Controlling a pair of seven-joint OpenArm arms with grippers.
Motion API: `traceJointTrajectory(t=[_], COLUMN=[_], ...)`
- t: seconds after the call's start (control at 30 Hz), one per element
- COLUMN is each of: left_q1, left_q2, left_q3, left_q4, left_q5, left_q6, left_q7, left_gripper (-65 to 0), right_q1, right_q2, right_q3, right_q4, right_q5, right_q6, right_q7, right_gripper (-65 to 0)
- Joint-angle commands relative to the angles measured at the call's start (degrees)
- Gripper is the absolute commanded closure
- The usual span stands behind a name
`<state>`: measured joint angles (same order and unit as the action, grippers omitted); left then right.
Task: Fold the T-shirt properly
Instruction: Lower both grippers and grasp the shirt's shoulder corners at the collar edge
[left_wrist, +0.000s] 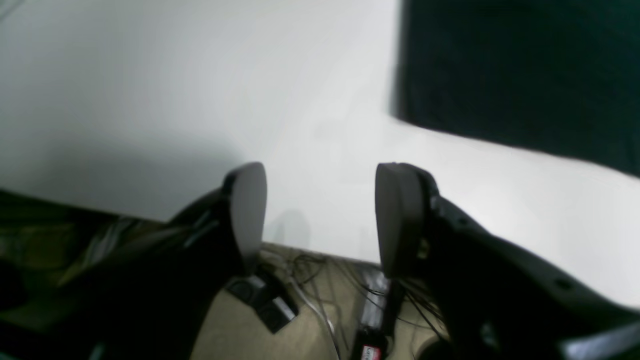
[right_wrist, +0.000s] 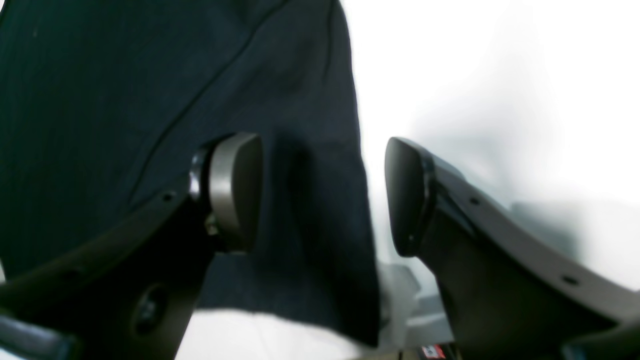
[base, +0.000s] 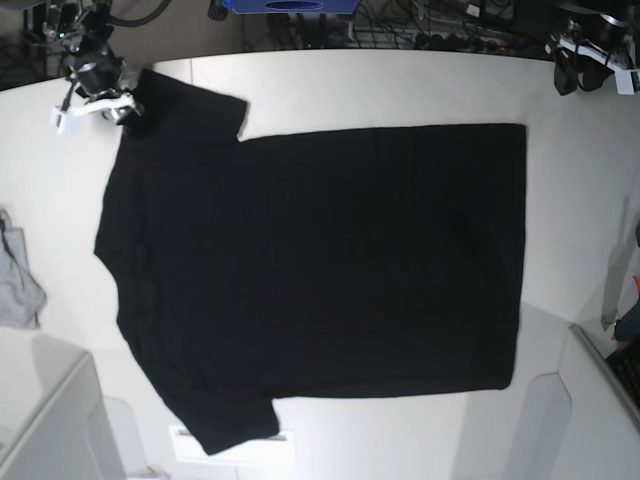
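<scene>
The black T-shirt (base: 320, 260) lies spread flat on the white table (base: 400, 90), collar to the left, hem to the right, plain side up; no print shows. My right gripper (base: 122, 105) is open at the far left sleeve. In the right wrist view the gripper (right_wrist: 320, 195) straddles the sleeve edge of the T-shirt (right_wrist: 150, 100), holding nothing. My left gripper (base: 592, 62) is at the far right, apart from the shirt. In the left wrist view the gripper (left_wrist: 322, 220) is open and empty over the table edge, with the T-shirt's corner (left_wrist: 525, 75) ahead to the right.
A small grey cloth (base: 15, 280) lies at the table's left edge. Grey box-like shapes stand at the near left (base: 50, 430) and near right (base: 590, 400). Cables and gear (left_wrist: 320, 300) lie on the floor beyond the table edge.
</scene>
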<state>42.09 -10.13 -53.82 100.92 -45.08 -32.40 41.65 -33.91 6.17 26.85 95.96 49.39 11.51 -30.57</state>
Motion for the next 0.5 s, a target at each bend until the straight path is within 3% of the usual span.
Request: traceJointTrajectory(t=[0.0, 0.1, 0.17, 0.23, 0.4, 0.47], left_q1=[-0.5, -2.6, -3.7, -4.3, -5.2, -6.5], left_q2=[0.0, 0.8, 1.1, 1.2, 1.2, 1.5], left_q3=[-1.4, -1.8, -1.3, 0.2, 5.1, 7.1], left_q4=[0.7, 1.1, 1.0, 0.6, 0.0, -0.7], left_q5=[-0.9, -0.9, -0.9, -0.9, -0.9, -0.9], left_q6=[-0.4, -0.4, -0.4, -0.4, -0.4, -0.3], left_q7=[0.8, 2.1, 2.3, 2.3, 2.0, 2.3], left_gripper=[-33.7, -33.7, -33.6, -33.4, -33.2, -33.7], right_q1=[-0.5, -0.3, -0.2, 0.4, 1.8, 2.0], right_q2=[-0.7, -1.0, -1.0, -0.9, -0.7, -0.7], right_q3=[-0.1, -0.2, -0.2, 0.1, 0.2, 0.2], right_q4=[0.1, -0.9, -2.2, -3.7, -7.4, -8.2], right_q5=[-0.2, -0.2, -0.2, -0.2, 0.2, 0.2], right_q6=[1.5, 2.9, 3.0, 3.0, 3.1, 3.1], right_q7=[-1.8, -2.3, -2.1, -2.0, -2.1, -2.1], right_gripper=[-35.4, -35.1, -31.4, -24.6, 0.0, 0.0])
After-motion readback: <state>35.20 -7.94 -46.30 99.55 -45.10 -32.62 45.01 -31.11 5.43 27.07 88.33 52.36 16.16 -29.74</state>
